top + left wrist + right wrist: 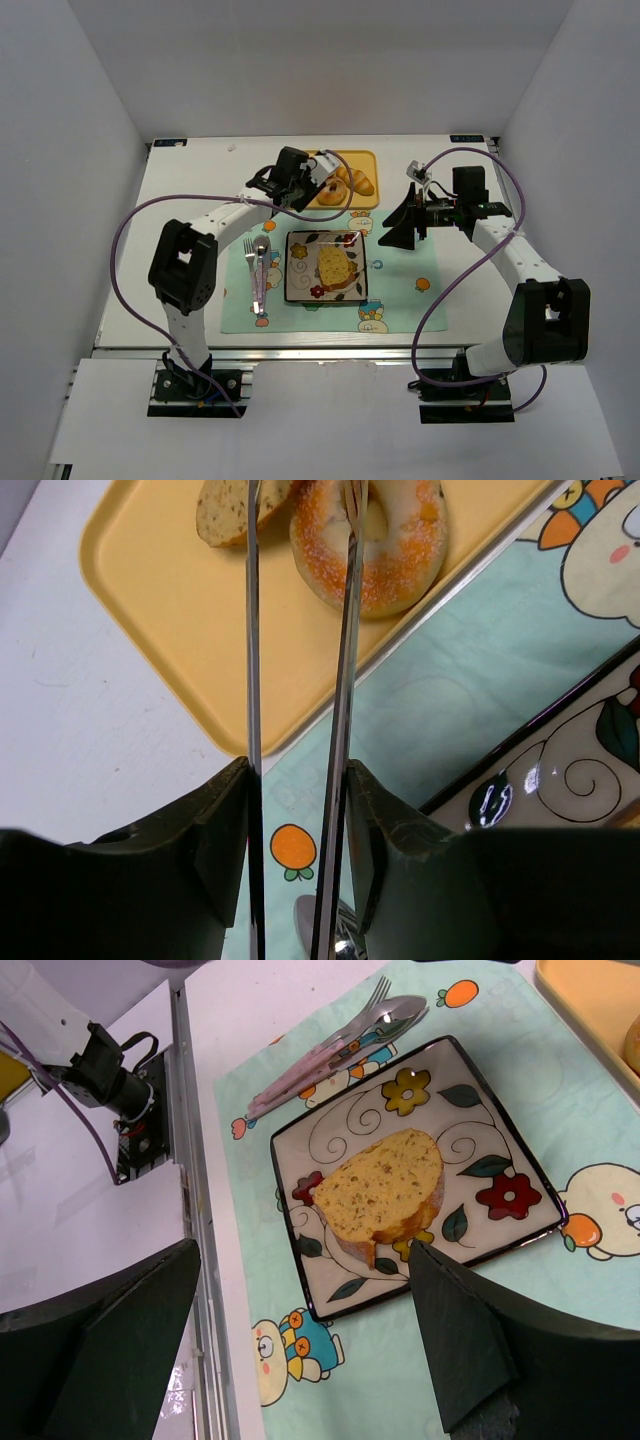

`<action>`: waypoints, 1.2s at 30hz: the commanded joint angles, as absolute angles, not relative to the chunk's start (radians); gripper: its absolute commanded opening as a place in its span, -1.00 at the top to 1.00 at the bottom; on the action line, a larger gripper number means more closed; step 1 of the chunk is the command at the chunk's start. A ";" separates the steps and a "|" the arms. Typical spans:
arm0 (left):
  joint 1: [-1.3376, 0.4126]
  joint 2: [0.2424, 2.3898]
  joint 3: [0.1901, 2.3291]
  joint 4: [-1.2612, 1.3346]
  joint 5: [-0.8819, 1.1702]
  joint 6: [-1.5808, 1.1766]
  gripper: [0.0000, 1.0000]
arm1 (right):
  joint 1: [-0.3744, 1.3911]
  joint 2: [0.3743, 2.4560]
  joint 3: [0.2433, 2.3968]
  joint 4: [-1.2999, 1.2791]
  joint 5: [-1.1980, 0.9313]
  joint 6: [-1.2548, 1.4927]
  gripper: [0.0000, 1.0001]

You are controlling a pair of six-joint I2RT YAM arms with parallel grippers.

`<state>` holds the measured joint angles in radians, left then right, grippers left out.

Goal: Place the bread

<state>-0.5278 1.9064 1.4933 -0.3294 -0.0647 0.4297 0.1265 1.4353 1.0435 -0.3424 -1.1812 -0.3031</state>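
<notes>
Reaching over the tray (170, 610) at the table's far edge, the left gripper (298, 810) is clamping a pair of tongs (346, 680), its fingers pressing the two blades partway together. The blades are running out above the small slice (225, 515) and the doughnut (400, 560), which are lying right against each other on the tray. I cannot tell whether a tip is touching either.

The large slice (385, 1185) is lying flat on the plate (330, 1135), nearer the table's near edge. The right gripper (402, 222) is hovering by the plate's right side, jaws spread wide and holding nothing.

One slice is looking placed, so picking the small slice is likely the step in hand. The next move is calling for both blades to be straddling that slice alone, clear of the doughnut, before squeezing.
</notes>
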 commanded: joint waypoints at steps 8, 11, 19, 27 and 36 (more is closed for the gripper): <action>-0.529 1.924 1.519 -0.292 -0.143 0.419 0.16 | 0.123 1.422 1.060 -0.344 -1.203 -0.322 -0.79; -0.529 1.919 1.519 -0.288 -0.146 0.410 0.31 | 0.123 1.422 1.058 -0.344 -1.203 -0.322 -0.79; -0.528 1.885 1.476 -0.268 -0.161 0.387 0.48 | 0.123 1.425 1.060 -0.341 -1.206 -0.321 -0.79; -0.528 1.796 1.454 -0.252 -0.178 0.351 0.69 | 0.123 1.419 1.054 -0.341 -1.207 -0.322 -0.79; -0.528 1.622 1.379 -0.247 -0.193 0.310 0.78 | 0.123 1.419 1.055 -0.337 -1.215 -0.319 -0.79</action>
